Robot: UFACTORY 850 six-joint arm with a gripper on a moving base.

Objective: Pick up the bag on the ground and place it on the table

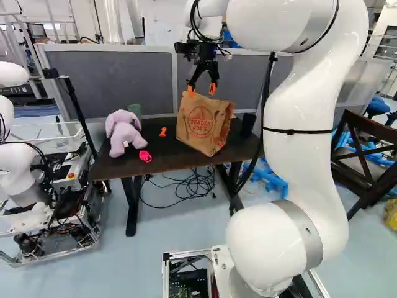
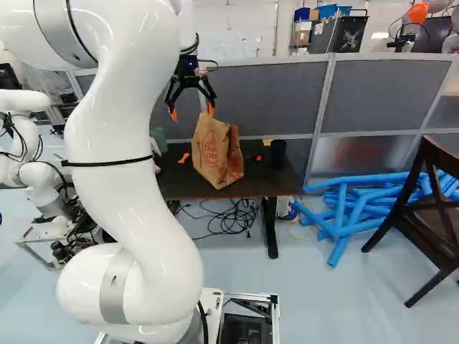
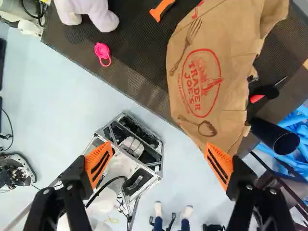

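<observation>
My gripper [image 1: 201, 90] hangs spread near bag top. Brown paper bag [image 1: 200, 127], red round logo and lettering, sits on table [image 1: 118, 169]; left base view: plush toy [image 1: 124, 131] at its 9 o'clock.

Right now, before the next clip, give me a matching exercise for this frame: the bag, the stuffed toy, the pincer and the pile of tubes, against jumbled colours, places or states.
Things
1. Paper bag
2. Stuffed toy
3. Pincer
4. Tubes

Descriptions
A. Open, gripping nothing
B. In a heap on the floor
C. Brown, with red print on its side
D. Pale purple

Right pairs: 1-C, 2-D, 3-A, 4-B
</observation>
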